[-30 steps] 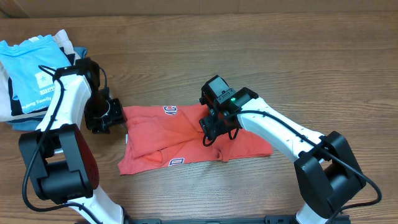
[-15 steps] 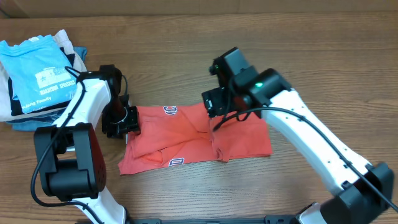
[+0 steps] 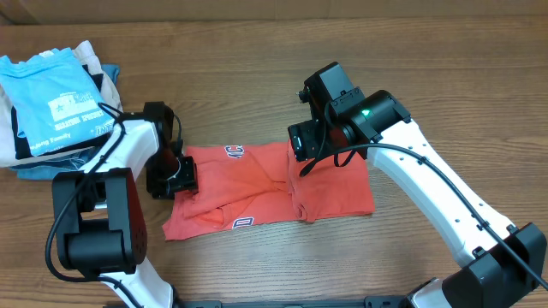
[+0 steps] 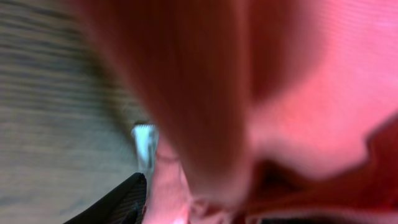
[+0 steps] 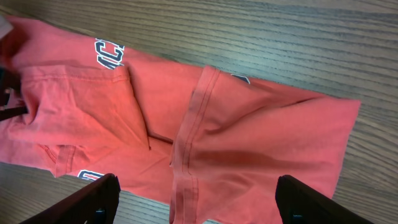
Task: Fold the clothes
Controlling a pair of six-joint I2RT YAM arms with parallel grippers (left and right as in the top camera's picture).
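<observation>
The coral-red T-shirt lies partly folded on the wooden table, with bits of navy-and-white lettering showing at its top and bottom edges. My left gripper is at the shirt's left edge. In the left wrist view, blurred red fabric fills the frame right up against the fingers, and the gripper is part open at the shirt. My right gripper hangs above the shirt's upper middle. In the right wrist view its jaws are wide open and empty, with the shirt below.
A stack of folded garments with a light blue T-shirt on top sits at the far left of the table, close behind the left arm. Bare wood surrounds the shirt.
My right gripper has risen off the shirt's middle and moved up and to the right. My left gripper has moved right and back toward me onto the shirt's left edge.
</observation>
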